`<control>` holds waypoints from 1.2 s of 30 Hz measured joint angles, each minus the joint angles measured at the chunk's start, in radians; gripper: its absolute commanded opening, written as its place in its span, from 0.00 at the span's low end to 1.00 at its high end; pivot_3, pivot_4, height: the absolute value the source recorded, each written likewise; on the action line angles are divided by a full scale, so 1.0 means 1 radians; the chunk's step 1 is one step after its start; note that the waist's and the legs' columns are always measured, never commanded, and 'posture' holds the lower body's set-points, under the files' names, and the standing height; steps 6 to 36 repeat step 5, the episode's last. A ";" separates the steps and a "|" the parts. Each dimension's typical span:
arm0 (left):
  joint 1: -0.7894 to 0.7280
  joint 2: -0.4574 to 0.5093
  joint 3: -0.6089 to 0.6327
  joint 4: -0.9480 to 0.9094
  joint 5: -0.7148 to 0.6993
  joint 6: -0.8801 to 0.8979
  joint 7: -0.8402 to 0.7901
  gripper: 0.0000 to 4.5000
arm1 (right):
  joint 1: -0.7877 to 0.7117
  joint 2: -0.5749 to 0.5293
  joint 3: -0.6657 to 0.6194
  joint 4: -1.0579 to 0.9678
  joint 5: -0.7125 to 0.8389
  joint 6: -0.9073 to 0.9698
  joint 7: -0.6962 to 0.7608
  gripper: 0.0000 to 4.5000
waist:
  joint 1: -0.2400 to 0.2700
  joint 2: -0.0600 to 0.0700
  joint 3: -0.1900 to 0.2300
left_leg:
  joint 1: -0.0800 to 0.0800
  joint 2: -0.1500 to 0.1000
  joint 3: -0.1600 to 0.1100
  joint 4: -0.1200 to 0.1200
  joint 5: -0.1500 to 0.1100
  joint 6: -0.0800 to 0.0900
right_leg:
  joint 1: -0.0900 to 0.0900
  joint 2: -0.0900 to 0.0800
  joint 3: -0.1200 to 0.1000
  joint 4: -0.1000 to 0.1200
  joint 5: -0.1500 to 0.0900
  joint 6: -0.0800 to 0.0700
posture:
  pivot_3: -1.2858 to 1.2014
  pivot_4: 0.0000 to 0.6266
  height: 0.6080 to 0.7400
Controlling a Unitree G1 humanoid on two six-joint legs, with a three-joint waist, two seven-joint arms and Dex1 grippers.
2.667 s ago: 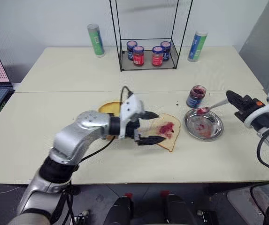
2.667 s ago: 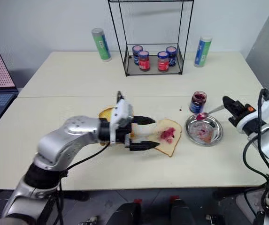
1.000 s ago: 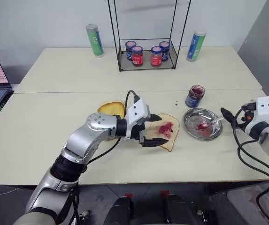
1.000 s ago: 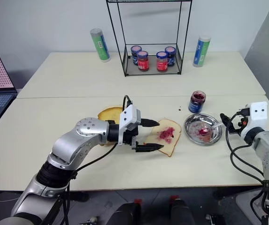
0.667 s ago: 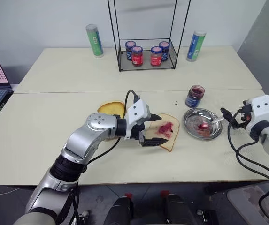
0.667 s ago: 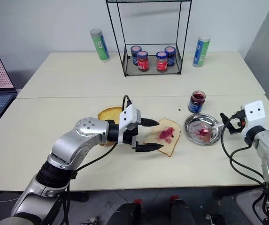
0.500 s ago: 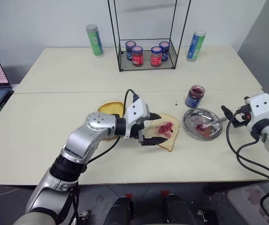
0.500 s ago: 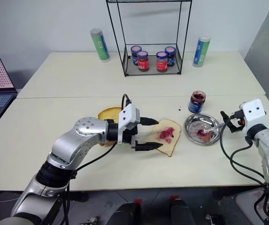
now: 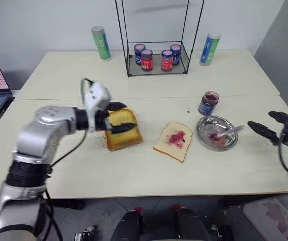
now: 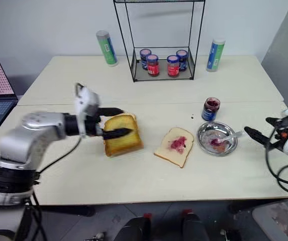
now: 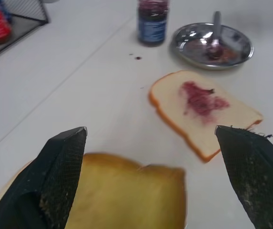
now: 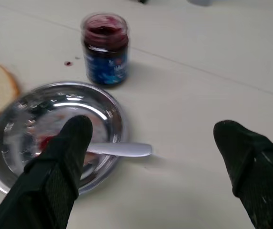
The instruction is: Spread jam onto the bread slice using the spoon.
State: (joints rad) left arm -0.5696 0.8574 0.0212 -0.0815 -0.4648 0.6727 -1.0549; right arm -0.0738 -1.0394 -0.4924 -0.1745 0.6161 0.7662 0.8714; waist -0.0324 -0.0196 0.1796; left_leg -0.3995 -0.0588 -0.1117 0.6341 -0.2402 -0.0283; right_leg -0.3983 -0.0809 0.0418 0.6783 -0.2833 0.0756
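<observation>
Now that the right arm has pulled away, the left tool (image 9: 117,117) and right tool (image 9: 265,125) hang spread and empty — the spoon (image 9: 225,131) lies in the dish (image 9: 206,127), the bread slice (image 9: 173,140) wears its jam (image 9: 176,137) — probably finished.

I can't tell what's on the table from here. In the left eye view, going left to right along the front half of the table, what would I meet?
Left gripper → golden stack of bread → bread slice with jam → round metal dish holding the spoon → right gripper.

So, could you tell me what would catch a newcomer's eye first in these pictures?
Probably the bread slice mid-table with its red jam smear. Just to its right, the spoon rests in a jam-streaked metal dish. To its left, the open left gripper hovers at a thick golden stack of bread.
</observation>
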 measured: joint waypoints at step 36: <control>0.118 0.148 0.114 0.032 -0.044 0.056 -0.079 1.00 | 0.138 -0.128 -0.117 -0.028 0.089 0.164 0.180 0.98 | 0.000 -0.001 0.001 | 0.001 0.000 0.000 0.000 0.000 0.001 | 0.002 0.000 -0.001 -0.001 0.000 0.000 | 0.52 0.24 1.00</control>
